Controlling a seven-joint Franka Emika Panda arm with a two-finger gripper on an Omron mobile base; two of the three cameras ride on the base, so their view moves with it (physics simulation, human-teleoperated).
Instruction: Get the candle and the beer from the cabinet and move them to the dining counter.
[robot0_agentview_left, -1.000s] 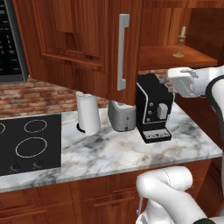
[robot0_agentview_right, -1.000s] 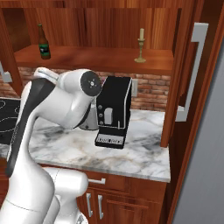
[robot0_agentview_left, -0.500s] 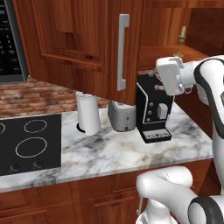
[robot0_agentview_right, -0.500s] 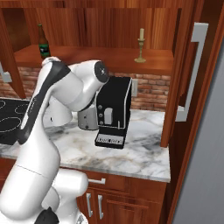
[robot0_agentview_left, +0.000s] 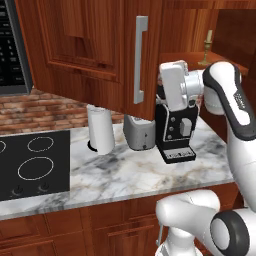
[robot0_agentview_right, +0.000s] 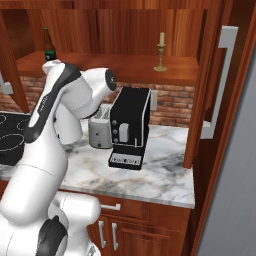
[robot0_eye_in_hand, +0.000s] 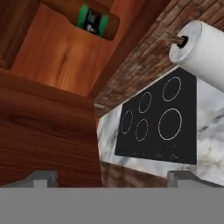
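Under the cabinet (robot0_agentview_right: 115, 30): marble counter (robot0_agentview_left: 130, 172) against a red brick wall, black cooktop (robot0_agentview_left: 32, 165) at its left end, paper towel roll (robot0_agentview_left: 101, 129), toaster (robot0_agentview_left: 140, 132) and black coffee machine (robot0_agentview_left: 175, 130) along the back edge. On the open wooden shelf: beer (robot0_agentview_right: 48, 46) near the left end, candle (robot0_agentview_right: 160, 52) toward the right end, well apart. Gripper (robot0_eye_in_hand: 111, 177) spread wide, holding nothing, beside the cabinet door's edge.

The candle (robot0_agentview_right: 161, 51) and the beer (robot0_agentview_right: 48, 45) stood on the shelf inside the cabinet (robot0_agentview_right: 125, 65), the beer at 9 o'clock from the candle, well apart. The coffee machine (robot0_agentview_right: 129, 127) sat on the counter (robot0_agentview_right: 150, 175) at 6 o'clock below the shelf, the toaster (robot0_agentview_right: 101, 131) just beside it at 9 o'clock.
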